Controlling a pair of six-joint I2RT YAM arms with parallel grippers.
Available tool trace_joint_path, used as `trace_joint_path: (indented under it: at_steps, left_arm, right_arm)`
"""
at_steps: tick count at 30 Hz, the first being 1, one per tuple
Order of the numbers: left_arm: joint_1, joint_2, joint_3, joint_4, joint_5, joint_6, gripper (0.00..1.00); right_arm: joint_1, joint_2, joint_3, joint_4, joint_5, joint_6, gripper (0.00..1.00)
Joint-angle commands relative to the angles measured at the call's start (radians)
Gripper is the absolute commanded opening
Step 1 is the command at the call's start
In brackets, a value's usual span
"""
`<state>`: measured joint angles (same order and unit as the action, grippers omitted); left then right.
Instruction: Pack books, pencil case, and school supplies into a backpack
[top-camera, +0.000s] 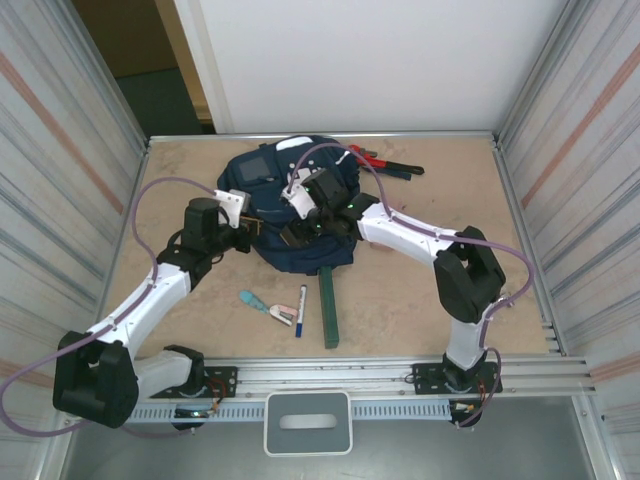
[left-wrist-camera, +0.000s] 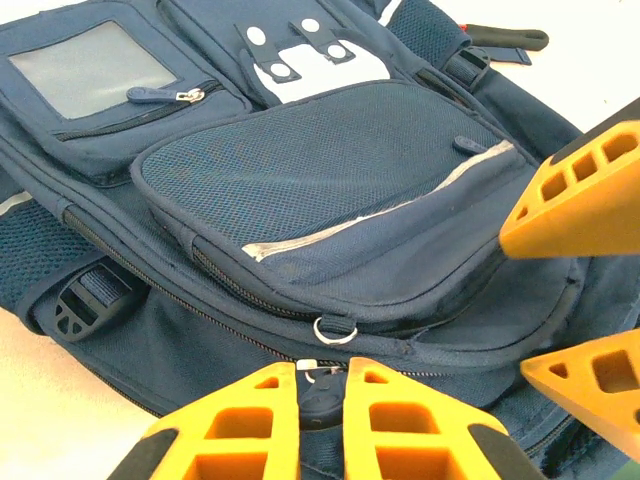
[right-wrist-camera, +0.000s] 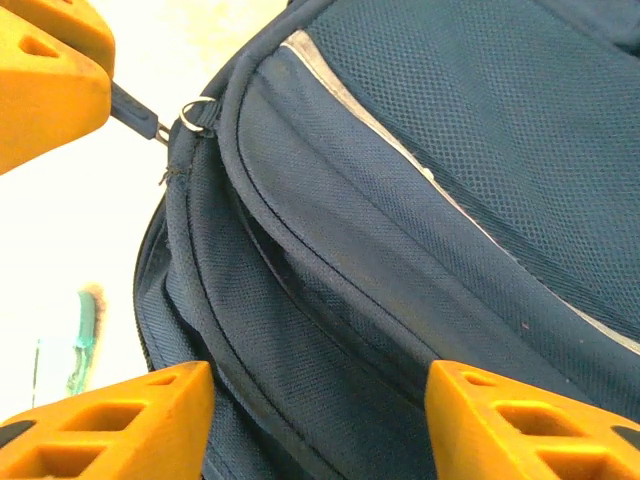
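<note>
Top camera first: the backpack (top-camera: 275, 180) lies flat in the middle of the worktop (top-camera: 430, 300), and both arms are bent in over its near edge. My left hand (top-camera: 250, 228) is at the backpack's near-left corner, and the right hand (top-camera: 300, 233) is just beside it over the near edge. In front of the backpack, well apart from it, sit the green book (top-camera: 328, 310), the marker (top-camera: 301, 310) and the stapler (top-camera: 254, 301), so those three aren't packed yet. Some red-handled tools (top-camera: 385, 160) lie to the right of the backpack, and they're not mine to pack.

Left wrist cam: the left hand's fingers are pinched shut on the dark zip pull (left-wrist-camera: 320, 392) at the backpack's main seam. That's a tiny grab. If I drag it off-line from the zip track, I reckon the pull slips out. Or the whole backpack slides along with it, since nothing pins it down.

Right wrist cam: the right hand is open, fingers spread either side of the backpack's front bulge, gripping nothing as far as I can tell. My worry is that it closes on too thick a fold and clamps both layers, so the mouth won't open while the zip runs. The two hands are also really close, with a left finger poking into the top-left corner here. A sloppy move could knock them together.
</note>
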<state>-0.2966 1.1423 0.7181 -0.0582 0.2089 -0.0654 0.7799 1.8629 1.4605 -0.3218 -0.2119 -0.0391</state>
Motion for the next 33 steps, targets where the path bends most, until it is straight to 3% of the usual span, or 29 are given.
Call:
trace_joint_path:
  at_steps: [1,4,9,12,20,27,33]
  left_arm:
    - [-0.007,-0.016,0.037,0.054,0.031,0.015,0.0]
    - [-0.007,-0.015,0.033,0.057,0.027,0.012,0.0]
    - [-0.007,-0.013,0.04,0.048,0.018,0.01,0.0]
    - [-0.006,-0.015,0.04,0.048,0.02,0.009,0.0]
    - [-0.007,-0.021,0.037,0.044,0.024,0.003,0.0]
    - [0.008,-0.017,0.026,0.033,-0.041,-0.003,0.0]
    - [0.077,0.012,0.006,0.013,-0.108,-0.025,0.0]
  right_arm:
    - [0.01,0.043,0.052,0.026,-0.04,-0.025,0.5]
    - [0.014,0.058,0.068,0.025,-0.043,-0.021,0.45]
    - [0.021,0.026,0.026,0.041,-0.084,-0.03,0.59]
    - [0.033,0.011,0.008,0.051,-0.07,-0.044,0.58]
    - [0.068,0.059,0.026,0.076,0.087,-0.079,0.43]
    - [0.075,0.019,-0.005,0.124,0.166,-0.076,0.01]
    - [0.043,-0.046,-0.025,0.137,0.184,0.023,0.0]
